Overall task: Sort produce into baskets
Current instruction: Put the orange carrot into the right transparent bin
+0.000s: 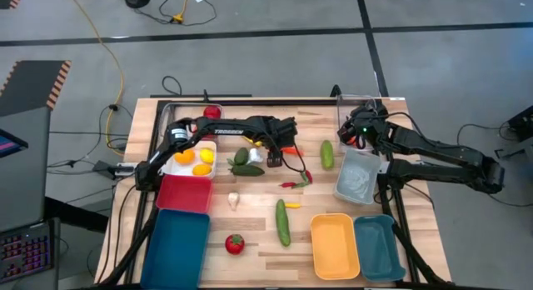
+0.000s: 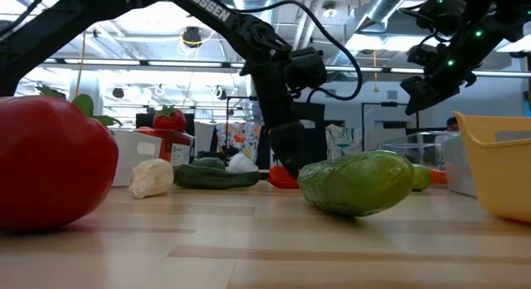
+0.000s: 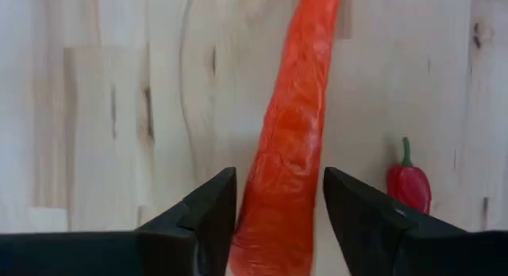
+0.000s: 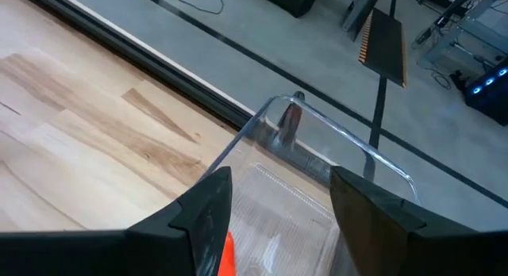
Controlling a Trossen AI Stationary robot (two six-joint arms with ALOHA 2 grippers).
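A: Start from above. Where is the left gripper (image 1: pixel 289 150)?

B: Reaching over the middle of the table, low over an orange carrot (image 1: pixel 291 150), well to the right of the white basket (image 1: pixel 210 168) that holds yellow and orange pieces. The red basket (image 1: pixel 184 192) touches the white one's near edge, and the dark teal basket (image 1: pixel 175 250) comes after that.

A: And the right gripper (image 1: pixel 360 133)?

B: Far from the white basket, over the clear baskets (image 1: pixel 358 175) at the other side of the table.

A: From table height?

B: The left arm comes down behind a green cucumber (image 2: pixel 358 183), with the carrot's orange showing at its tip (a big red tomato (image 2: pixel 51 160) fills the near corner).

A: The left wrist camera?

B: The dark fingers (image 3: pixel 208 208) straddle the carrot (image 3: pixel 290 141), partly apart, one on each side; I can't tell whether they press it. A red chilli (image 3: pixel 409 184) lies near.

A: The right wrist camera?

B: Its fingers (image 4: pixel 363 198) stand apart over a clear basket (image 4: pixel 274 117); something orange (image 4: pixel 227 252) shows by one finger, but I can't tell if it's held.
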